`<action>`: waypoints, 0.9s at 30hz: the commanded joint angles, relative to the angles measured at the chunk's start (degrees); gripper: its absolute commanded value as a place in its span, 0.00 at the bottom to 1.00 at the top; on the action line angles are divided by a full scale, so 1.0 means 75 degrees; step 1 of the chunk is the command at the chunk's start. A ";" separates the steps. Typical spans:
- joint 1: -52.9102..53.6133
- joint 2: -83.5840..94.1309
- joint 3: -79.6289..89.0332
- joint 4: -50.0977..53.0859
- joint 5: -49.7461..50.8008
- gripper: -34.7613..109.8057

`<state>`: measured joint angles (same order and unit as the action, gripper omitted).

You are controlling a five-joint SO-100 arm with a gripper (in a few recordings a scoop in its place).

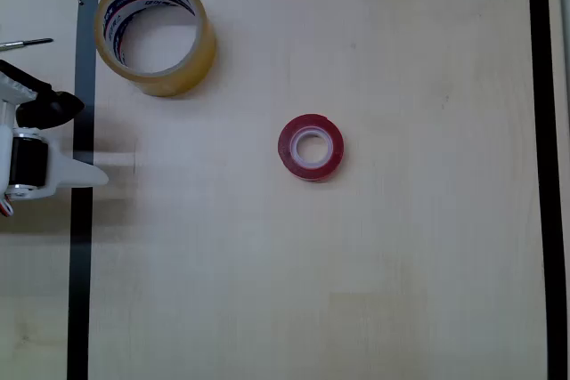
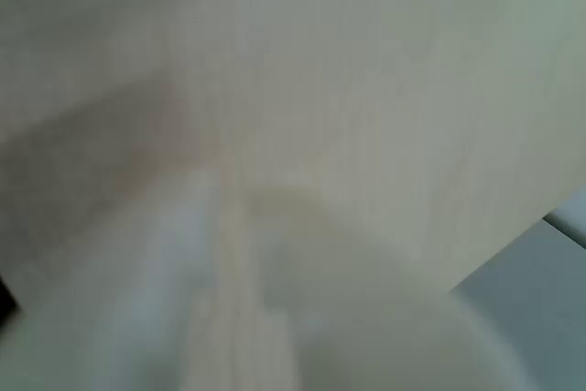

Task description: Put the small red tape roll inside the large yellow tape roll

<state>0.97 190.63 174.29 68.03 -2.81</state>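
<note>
Both rolls lie well apart from the fingers (image 1: 98, 175), seemingly pressed together.

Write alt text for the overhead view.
A small red tape roll lies flat mid-table, apart from a large yellow tape roll at upper left. The white end effector sits at the left edge, over the black tape border.
</note>
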 commanded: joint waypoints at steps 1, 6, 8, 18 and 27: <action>-0.0082 0.0059 -0.0387 -0.0035 -0.0059 0.24; -0.0082 0.0059 -0.0410 -0.0293 -0.0059 0.24; -0.0152 0.0059 -0.0422 -0.0258 -0.0059 0.24; 0.0152 -0.0141 -0.1102 -0.0551 -0.0059 0.24; -0.0375 -0.7078 -0.6105 -0.0973 -0.2074 0.24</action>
<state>0.26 154.51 144.58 62.14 -9.84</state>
